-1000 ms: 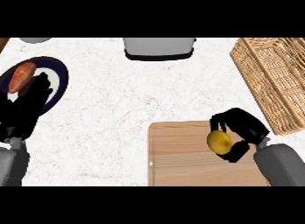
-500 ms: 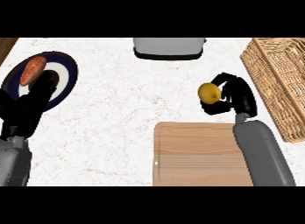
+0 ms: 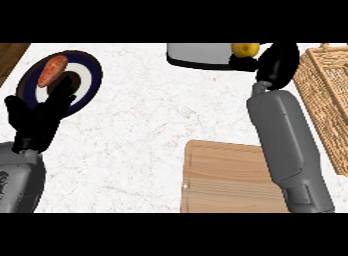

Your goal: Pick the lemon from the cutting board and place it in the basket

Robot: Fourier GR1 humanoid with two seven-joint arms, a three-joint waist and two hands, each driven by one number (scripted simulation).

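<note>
Fingers (image 3: 260, 61) of right hand (image 3: 274, 62) curled round lemon (image 3: 245, 49).

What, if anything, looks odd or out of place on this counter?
Nothing spilled or damaged. The right hand holds the lemon over the toaster, beside the basket rather than above it. The cutting board lies bare.

The right hand (image 3: 274, 61) is curled round the yellow lemon (image 3: 245, 49), up near the top edge and just beside the basket (image 3: 330, 100) (the lemon is in front of a grey box (image 3: 199, 55)). The cutting board (image 3: 225, 177) lies low down. The left hand (image 3: 40, 115) rests with fingers up, over a dark plate (image 3: 88, 75) holding an orange food (image 3: 52, 70).
</note>
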